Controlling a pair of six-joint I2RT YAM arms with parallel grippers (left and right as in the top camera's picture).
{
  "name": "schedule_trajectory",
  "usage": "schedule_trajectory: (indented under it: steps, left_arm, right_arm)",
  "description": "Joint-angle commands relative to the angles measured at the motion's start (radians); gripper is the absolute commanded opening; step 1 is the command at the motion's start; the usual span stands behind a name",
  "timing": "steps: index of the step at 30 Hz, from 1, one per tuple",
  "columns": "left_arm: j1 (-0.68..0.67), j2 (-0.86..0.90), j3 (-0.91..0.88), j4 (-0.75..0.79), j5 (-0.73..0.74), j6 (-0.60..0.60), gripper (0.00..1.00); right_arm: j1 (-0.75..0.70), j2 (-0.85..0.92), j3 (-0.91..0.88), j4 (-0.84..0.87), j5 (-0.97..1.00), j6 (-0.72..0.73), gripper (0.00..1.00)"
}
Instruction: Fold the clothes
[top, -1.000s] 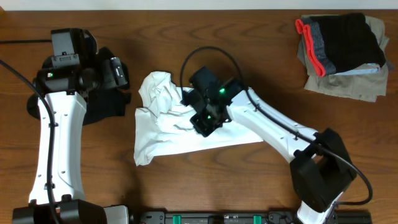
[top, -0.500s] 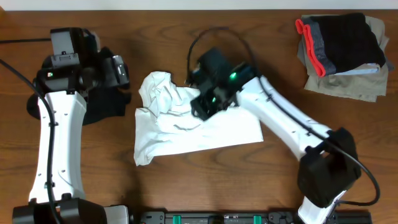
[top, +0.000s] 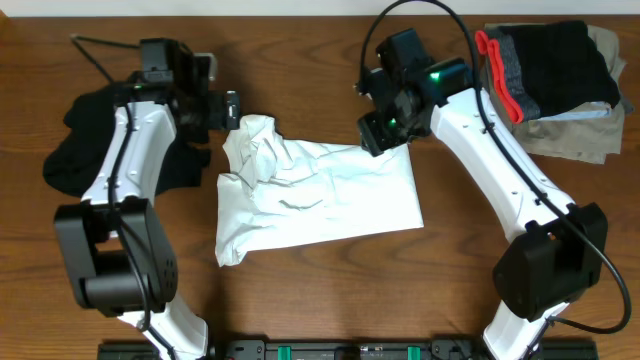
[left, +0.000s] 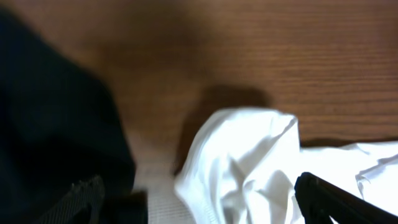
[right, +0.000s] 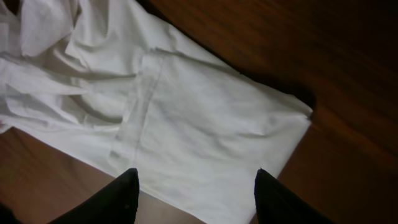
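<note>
The white T-shirt (top: 320, 200) lies half crumpled in the middle of the table (top: 300, 300), and the black garment (top: 75, 150) lies at the left. The shirt looks soft, light and limp, so I would pinch it at the far corners. The left fingers (top: 228, 108) and the right fingers (top: 372, 132) stand apart and hold nothing.

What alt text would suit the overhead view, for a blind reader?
A crumpled white T-shirt lies on the table; the open left gripper is by its upper left corner, the open right gripper over its upper right. A black garment lies left, stacked clothes far right.
</note>
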Motion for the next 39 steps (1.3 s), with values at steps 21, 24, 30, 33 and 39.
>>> schedule_trajectory:
  steps: [21,24,30,33,39]
  left_arm:
    - [-0.061,0.157,0.030,0.067,0.021,0.373,0.82]
    - [-0.063,0.158,0.025,0.068,0.021,0.373,0.80]
    - [-0.064,0.158,0.020,0.068,0.021,0.372,0.73]
    - [-0.064,0.161,0.018,0.073,0.021,0.373,0.72]
    - [-0.064,0.192,0.017,0.119,0.021,0.372,0.69]
  right_arm:
    - [-0.005,-0.008,0.020,-0.018,0.026,-0.019,0.56]
    - [-0.005,-0.008,0.020,-0.018,0.026,-0.019,0.56]
    - [-0.005,-0.008,0.020,-0.018,0.026,-0.019,0.55]
    - [-0.005,-0.008,0.020,-0.018,0.026,-0.019,0.54]
    - [-0.005,-0.008,0.020,-0.017,0.026,-0.019,0.53]
